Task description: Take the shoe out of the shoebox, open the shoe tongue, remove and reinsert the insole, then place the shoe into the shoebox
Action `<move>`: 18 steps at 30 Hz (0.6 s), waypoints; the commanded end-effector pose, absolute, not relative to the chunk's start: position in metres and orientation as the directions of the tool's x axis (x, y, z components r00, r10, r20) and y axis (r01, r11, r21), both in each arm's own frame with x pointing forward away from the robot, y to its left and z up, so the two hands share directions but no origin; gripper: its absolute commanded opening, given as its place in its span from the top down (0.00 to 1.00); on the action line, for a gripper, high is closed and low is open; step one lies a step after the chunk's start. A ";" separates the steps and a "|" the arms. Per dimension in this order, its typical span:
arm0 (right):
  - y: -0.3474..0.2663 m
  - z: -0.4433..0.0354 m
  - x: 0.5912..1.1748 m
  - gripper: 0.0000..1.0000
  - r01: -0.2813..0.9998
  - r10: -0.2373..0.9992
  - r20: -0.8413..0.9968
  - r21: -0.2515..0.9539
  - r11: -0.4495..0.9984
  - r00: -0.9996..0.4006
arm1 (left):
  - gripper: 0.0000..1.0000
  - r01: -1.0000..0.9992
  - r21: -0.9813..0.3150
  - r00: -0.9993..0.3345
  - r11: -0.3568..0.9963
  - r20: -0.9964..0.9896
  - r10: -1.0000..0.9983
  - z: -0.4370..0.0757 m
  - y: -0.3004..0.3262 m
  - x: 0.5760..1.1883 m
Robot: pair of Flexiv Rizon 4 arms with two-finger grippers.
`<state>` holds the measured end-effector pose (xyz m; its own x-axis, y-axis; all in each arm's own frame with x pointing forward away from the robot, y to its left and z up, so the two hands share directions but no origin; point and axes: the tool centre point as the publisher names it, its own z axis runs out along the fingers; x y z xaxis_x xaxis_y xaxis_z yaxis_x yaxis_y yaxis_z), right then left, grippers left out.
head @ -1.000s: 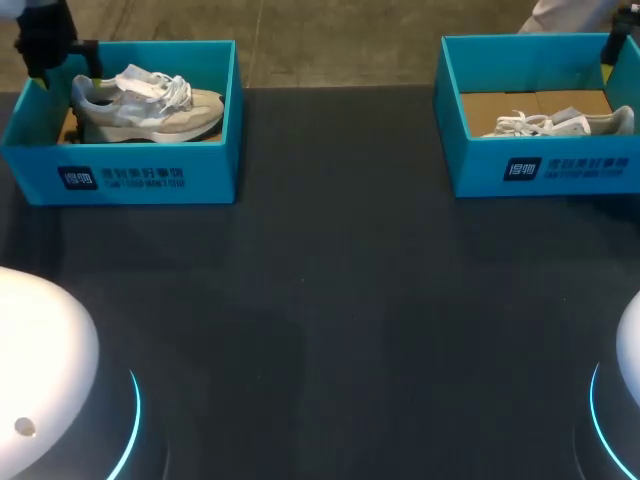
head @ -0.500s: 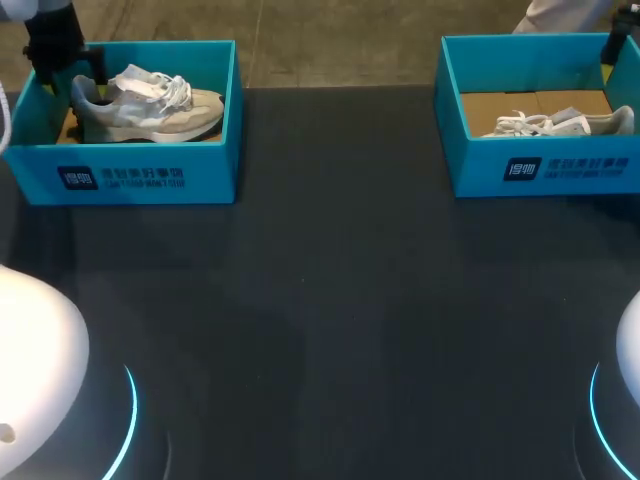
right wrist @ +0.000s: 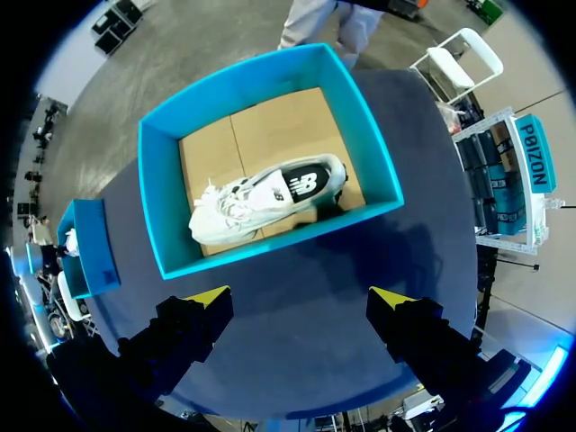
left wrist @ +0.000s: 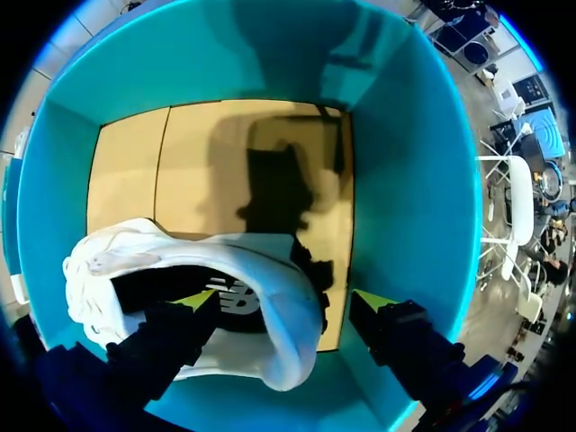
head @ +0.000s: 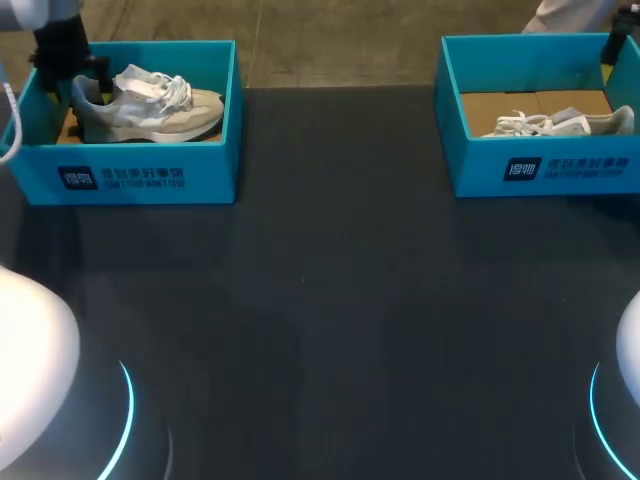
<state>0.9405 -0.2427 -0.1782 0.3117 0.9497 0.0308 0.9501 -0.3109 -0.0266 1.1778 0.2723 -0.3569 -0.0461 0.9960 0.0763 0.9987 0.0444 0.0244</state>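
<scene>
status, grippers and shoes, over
Left gripper open, straddling left shoe's heel in left box. Right gripper open, hovering short of right box, right shoe inside. Nothing in the way.

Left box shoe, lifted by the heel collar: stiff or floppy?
Probably fairly stiff: on the shoe the heel collar stands arched unsupported. Likely light; the sole looks like thick foam. Held only at the heel by the left gripper, the toe may droop.

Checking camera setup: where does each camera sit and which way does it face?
Head view: above, behind, looking down on left shoebox, right shoebox; left arm shows.
Left wrist view: down into left shoebox; left gripper straddles shoe heel.
Right wrist view: high over right shoebox, facing down; right gripper shows.
Shared with head: each shoebox.
</scene>
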 end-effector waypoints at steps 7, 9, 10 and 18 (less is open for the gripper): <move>-0.242 -0.178 0.940 0.00 0.950 0.949 0.030 -0.026 -0.312 0.313 | 0.11 0.998 -0.013 -0.067 0.068 0.066 0.996 -0.373 0.276 1.187; -0.242 -0.178 0.940 0.00 0.950 0.949 0.030 -0.026 -0.312 0.313 | 0.11 0.998 -0.016 -0.067 0.068 0.067 0.996 -0.376 0.277 1.188; -0.242 -0.178 0.940 0.00 0.950 0.949 0.030 -0.026 -0.312 0.313 | 0.11 0.997 -0.021 -0.067 0.069 0.067 0.995 -0.377 0.277 1.188; -0.242 -0.178 0.940 0.00 0.950 0.949 0.030 -0.026 -0.312 0.313 | 0.15 0.997 -0.032 -0.072 0.075 0.070 0.995 -0.384 0.280 1.189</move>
<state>0.9405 -0.2427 -0.1782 0.3117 0.9497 0.0308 0.9500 -0.3110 -0.0266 1.1802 0.2787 -0.3810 -0.0733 0.9949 0.0689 0.9971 0.0745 -0.0162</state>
